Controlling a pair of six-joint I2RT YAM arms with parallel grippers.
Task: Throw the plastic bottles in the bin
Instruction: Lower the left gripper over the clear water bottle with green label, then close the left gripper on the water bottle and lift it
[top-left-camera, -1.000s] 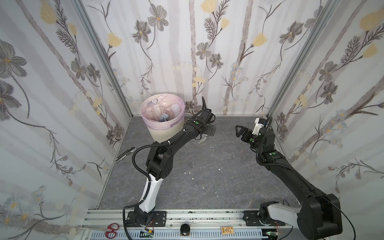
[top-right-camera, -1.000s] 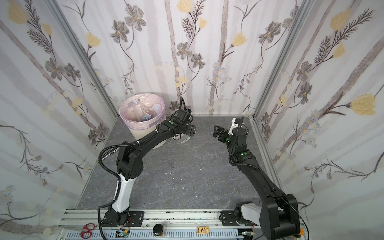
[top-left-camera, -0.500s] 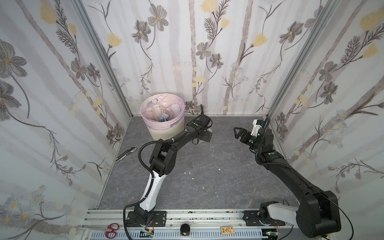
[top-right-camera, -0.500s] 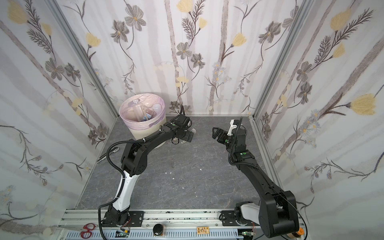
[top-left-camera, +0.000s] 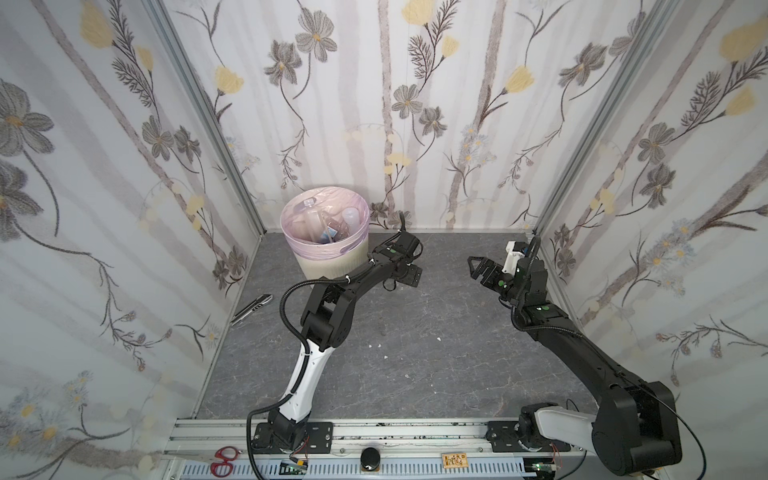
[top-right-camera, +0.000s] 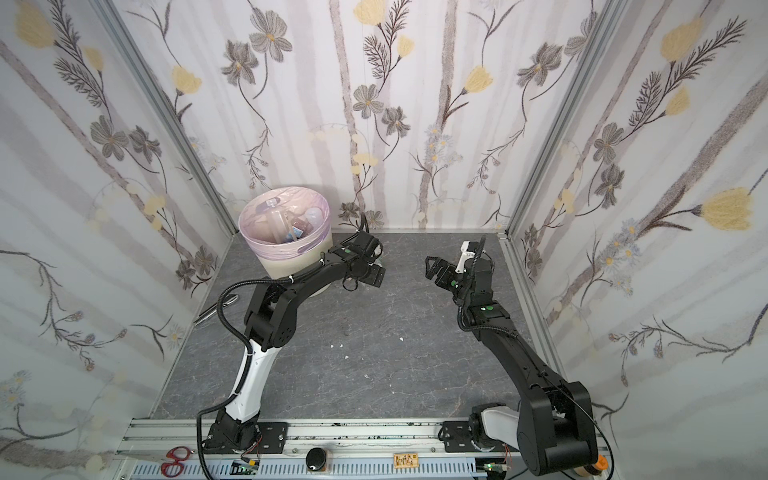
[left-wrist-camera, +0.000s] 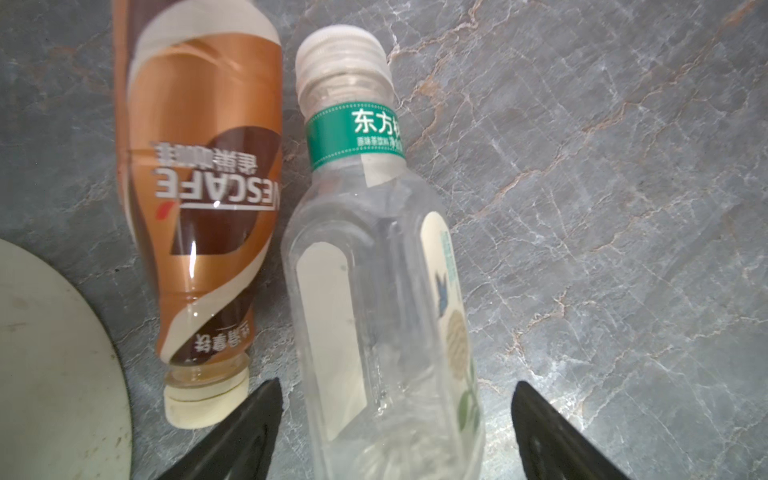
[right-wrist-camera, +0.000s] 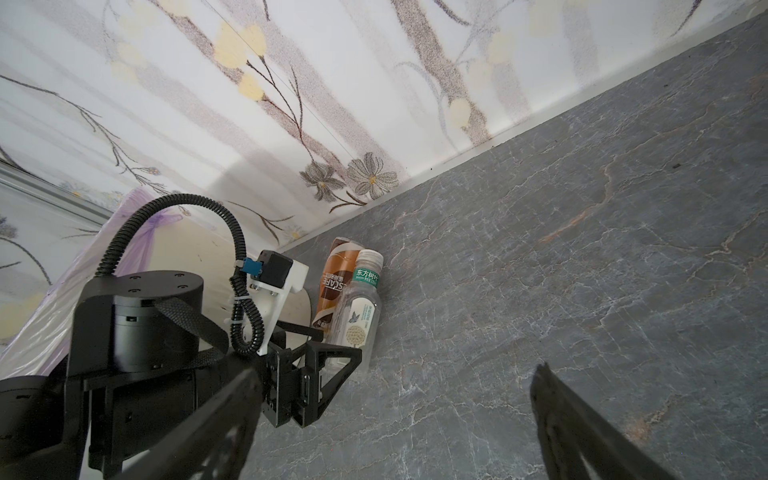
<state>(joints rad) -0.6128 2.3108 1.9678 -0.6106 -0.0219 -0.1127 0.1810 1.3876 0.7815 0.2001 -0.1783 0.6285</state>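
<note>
A clear plastic bottle (left-wrist-camera: 374, 270) with a white cap and a green neck band lies on the grey floor. My left gripper (left-wrist-camera: 397, 386) is open and straddles its lower body, with a gap on each side. A brown coffee bottle (left-wrist-camera: 199, 187) lies alongside it, against the foot of the bin (left-wrist-camera: 50, 353). In both top views the cream bin (top-left-camera: 328, 257) (top-right-camera: 291, 266) stands at the back left, with several bottles (top-left-camera: 328, 224) inside its pink liner. The left gripper (top-left-camera: 409, 272) is low beside the bin. My right gripper (top-left-camera: 478, 268) (right-wrist-camera: 395, 374) hangs open and empty and faces both bottles (right-wrist-camera: 359, 307).
A silver and black tool (top-left-camera: 251, 309) lies by the left wall. Small white scraps (top-left-camera: 378, 345) dot the middle of the floor. Red scissors (top-left-camera: 224, 459) rest on the front rail. Flowered walls close in the floor on three sides.
My left gripper has dropped lower beside the bin and its jaws have narrowed around the clear bottle. The right gripper has shifted slightly toward the middle and stays open.
</note>
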